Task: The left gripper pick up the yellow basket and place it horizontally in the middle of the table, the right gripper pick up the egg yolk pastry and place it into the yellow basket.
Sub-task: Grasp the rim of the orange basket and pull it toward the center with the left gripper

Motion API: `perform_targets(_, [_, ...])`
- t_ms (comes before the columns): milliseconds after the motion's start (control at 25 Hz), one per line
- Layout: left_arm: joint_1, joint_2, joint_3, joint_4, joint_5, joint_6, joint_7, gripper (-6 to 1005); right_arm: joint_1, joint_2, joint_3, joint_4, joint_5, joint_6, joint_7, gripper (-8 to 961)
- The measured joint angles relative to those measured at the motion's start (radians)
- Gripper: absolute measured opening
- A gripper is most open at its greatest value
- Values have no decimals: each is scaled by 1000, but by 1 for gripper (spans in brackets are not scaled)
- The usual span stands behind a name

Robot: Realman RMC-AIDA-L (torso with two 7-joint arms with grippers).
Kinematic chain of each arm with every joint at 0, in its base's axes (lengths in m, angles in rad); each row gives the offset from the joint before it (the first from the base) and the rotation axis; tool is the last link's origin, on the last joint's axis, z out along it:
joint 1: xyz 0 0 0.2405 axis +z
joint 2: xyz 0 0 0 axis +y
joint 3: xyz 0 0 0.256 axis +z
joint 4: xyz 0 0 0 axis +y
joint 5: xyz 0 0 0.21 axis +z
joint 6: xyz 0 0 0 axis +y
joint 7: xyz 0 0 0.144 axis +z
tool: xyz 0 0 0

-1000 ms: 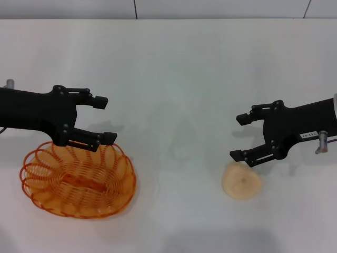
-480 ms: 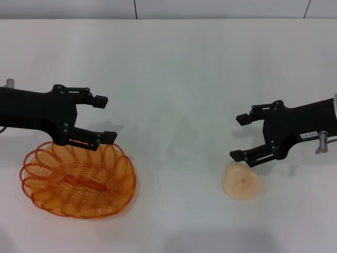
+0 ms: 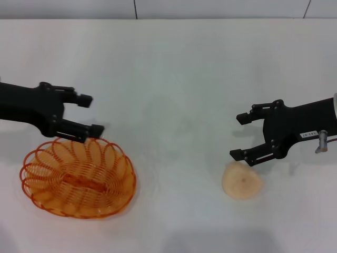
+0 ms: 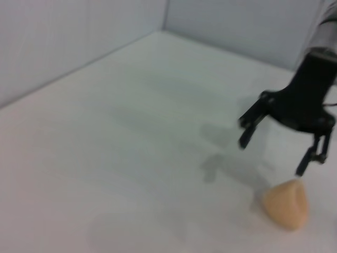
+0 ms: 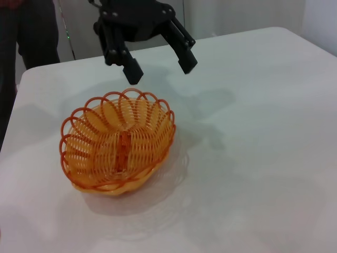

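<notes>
The yellow basket (image 3: pixel 78 178) sits upright on the white table (image 3: pixel 174 79) at the near left; it also shows in the right wrist view (image 5: pixel 118 142). My left gripper (image 3: pixel 89 114) is open and empty, hovering just beyond the basket's far rim, apart from it; it shows in the right wrist view (image 5: pixel 158 66) too. The egg yolk pastry (image 3: pixel 242 180) lies at the near right, and in the left wrist view (image 4: pixel 287 203). My right gripper (image 3: pixel 239 137) is open and empty, just above and behind the pastry; it also shows in the left wrist view (image 4: pixel 274 150).
A wall with tile seams (image 3: pixel 135 8) runs behind the table's far edge. In the right wrist view a dark-clothed person (image 5: pixel 31 31) stands beyond the table's far side. Bare white tabletop lies between the basket and the pastry.
My left gripper has drawn back to the left and slightly away from the basket's rim. The basket, the pastry and the right gripper have not moved.
</notes>
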Motion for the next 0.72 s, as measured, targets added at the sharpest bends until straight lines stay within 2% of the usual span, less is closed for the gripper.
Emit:
perform_targets(320, [-17,-5,0,156,154,72,-226,890,-1,0,0,0,2,4,0,872])
perform_targets(720, [-70,21,2,192,276,86,-522,889,0,2,0,0,33,3,0,872])
